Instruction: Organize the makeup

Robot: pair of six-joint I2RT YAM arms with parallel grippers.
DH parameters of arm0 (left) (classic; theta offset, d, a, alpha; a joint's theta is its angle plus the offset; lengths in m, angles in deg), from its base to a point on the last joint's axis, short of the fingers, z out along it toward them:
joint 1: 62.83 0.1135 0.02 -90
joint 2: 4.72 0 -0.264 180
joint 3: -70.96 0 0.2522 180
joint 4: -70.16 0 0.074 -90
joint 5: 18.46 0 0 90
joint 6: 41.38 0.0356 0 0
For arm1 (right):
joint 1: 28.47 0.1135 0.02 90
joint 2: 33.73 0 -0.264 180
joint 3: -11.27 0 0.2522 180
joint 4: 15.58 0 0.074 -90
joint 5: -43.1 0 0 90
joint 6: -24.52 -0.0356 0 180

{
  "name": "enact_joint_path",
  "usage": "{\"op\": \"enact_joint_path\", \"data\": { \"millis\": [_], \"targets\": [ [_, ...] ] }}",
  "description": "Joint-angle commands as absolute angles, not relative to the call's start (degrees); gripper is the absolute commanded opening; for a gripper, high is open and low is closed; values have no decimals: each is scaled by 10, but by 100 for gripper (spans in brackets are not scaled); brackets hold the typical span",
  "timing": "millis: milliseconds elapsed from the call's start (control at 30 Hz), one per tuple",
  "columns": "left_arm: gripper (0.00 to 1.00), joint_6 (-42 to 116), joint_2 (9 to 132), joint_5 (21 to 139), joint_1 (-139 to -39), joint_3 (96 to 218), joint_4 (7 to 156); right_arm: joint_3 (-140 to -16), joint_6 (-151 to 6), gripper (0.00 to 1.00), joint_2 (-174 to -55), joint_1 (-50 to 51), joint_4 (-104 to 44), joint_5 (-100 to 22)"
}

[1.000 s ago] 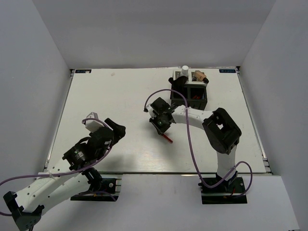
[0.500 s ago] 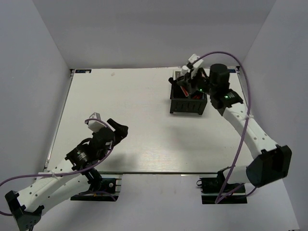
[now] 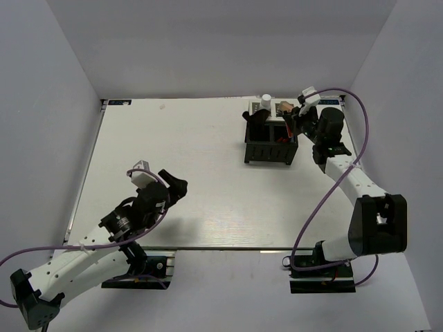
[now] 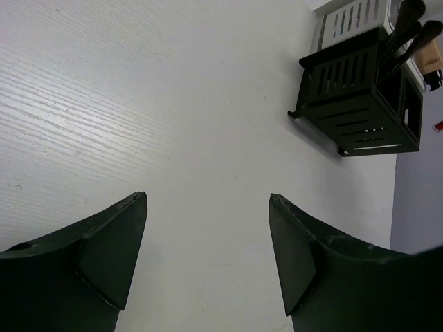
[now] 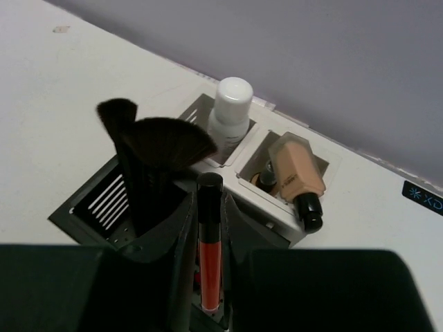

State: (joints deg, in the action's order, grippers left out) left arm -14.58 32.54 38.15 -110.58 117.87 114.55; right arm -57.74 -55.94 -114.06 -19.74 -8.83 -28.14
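The job looked almost finished. Seen from above, no loose makeup lay anywhere on the white counter (image 3: 194, 138); everything visible was gathered at the far right, in or just behind the black box (image 5: 104, 200). The black brushes (image 5: 163, 142) stood bristles-up in the box's left compartment. Behind the box, a light tray (image 5: 291, 227) held the white bottle (image 5: 228, 111) upright in one cell and a tan bottle (image 5: 296, 169) leaning in the next, dark cap lowest. Something dark sat beside that bottle, but it was too small to name. The right tool (image 3: 299, 122) hung at the box's right far corner, and its wrist view showed a red-black pencil (image 5: 210, 242) upright between the two fingers. They pressed close on either side of it, so the tool appeared clenched on the pencil, though the lower end was hidden and I could not tell whether it had already entered a compartment. The left tool (image 4: 208, 197) hovered over bare counter at the near left, well apart from the box, its fingers spread wide and holding nothing. By my reading, what remained was to lower this pencil into the box and let go. A little red showed in the box's right compartments from above, likely other pencils already stowed.
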Motion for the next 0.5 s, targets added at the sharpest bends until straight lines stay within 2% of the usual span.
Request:
{"op": "enact_joint_path", "data": {
  "millis": [0, 367, 400, 433, 467],
  "targets": [
    [81, -138, 321, 387, -1108, 1178, 1130, -573, -567, 0, -1155, -213, 34, -270],
    [82, -141, 328, 388, -1108, 1175, 1126, -563, -572, 1, -1230, -228, 53, -225],
    [83, -140, 329, 388, -1108, 1177, 1126, -562, -573, 11, -1231, -228, 50, -223],
    [83, -140, 331, 387, -1108, 1180, 1127, -558, -574, 30, -1229, -228, 48, -220],
    [84, -139, 335, 387, -1108, 1182, 1127, -557, -574, 37, -1228, -228, 48, -215]
  ]
}}
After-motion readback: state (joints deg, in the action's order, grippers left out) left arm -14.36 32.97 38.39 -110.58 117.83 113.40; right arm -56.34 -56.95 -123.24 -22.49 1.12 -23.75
